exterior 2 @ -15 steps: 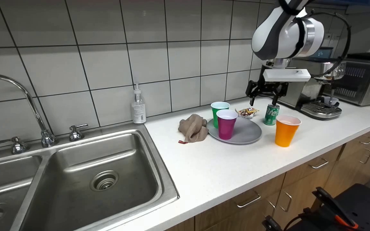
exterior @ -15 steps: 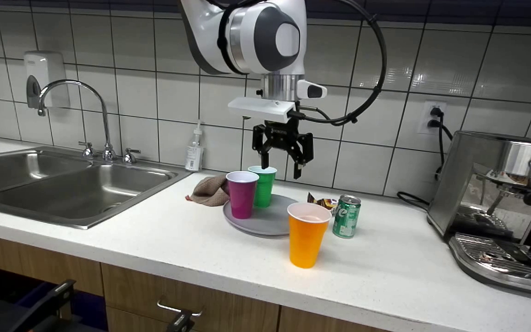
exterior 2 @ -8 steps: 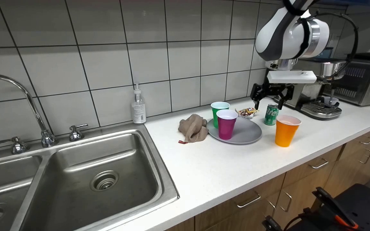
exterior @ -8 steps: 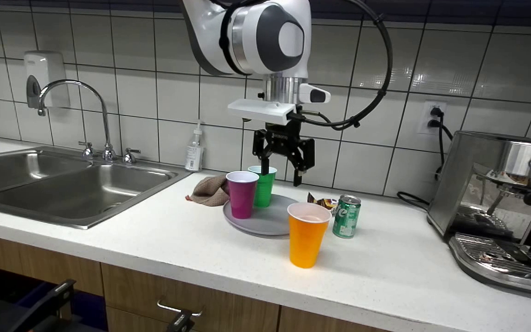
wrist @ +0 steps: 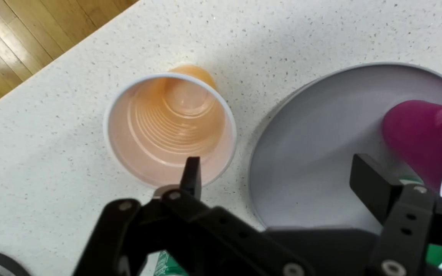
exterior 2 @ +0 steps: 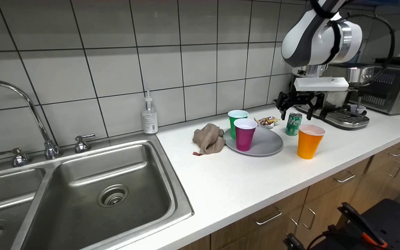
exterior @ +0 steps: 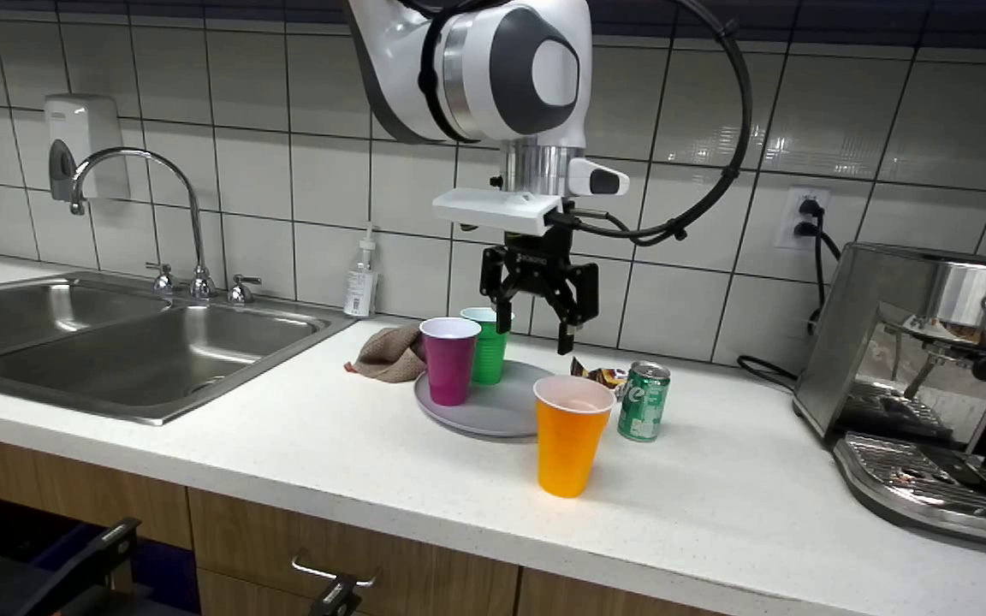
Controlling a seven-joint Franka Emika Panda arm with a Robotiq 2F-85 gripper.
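My gripper [exterior: 535, 329] hangs fingers-down above the counter, wide apart and with nothing between its fingers. Below it in the wrist view lies the grey plate [wrist: 305, 130]. One fingertip overlaps the near rim of the orange cup [wrist: 175, 126] in that view, though no contact can be made out. On the plate stand a magenta cup [exterior: 448, 368] and, behind it, a green cup [exterior: 490, 351]. The green can [exterior 2: 293, 125] is close to the orange cup, mostly hidden by the gripper in the wrist view. A crumpled snack wrapper [exterior 2: 267, 122] lies beside the can.
A brown cloth [exterior 2: 209, 139] lies left of the plate in both exterior views. The sink [exterior 2: 113, 166] and a soap bottle [exterior: 361, 282] are further left. A coffee machine [exterior: 929, 359] stands at the right. The tiled wall [exterior: 305, 171] closes off the back.
My gripper has come lower and shifted to the right in both exterior views. It has stayed open. The cups, plate, can and cloth have not moved.
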